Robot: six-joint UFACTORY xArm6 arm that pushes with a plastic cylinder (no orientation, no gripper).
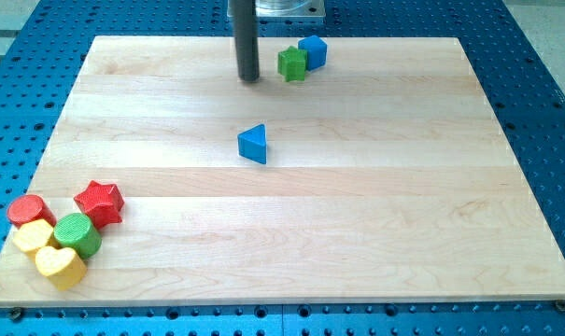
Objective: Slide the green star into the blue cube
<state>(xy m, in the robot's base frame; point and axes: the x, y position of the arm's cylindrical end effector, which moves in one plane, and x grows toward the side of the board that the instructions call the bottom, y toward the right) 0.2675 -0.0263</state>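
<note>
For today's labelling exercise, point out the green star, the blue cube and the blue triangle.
green star [292, 63], camera view, on its front face.
blue cube [313, 51], camera view, on its front face.
blue triangle [253, 144], camera view, on its front face.

The rod [248, 42] runs off the view's top edge; the green star [292, 63] partly hides the blue cube [313, 50]
</note>
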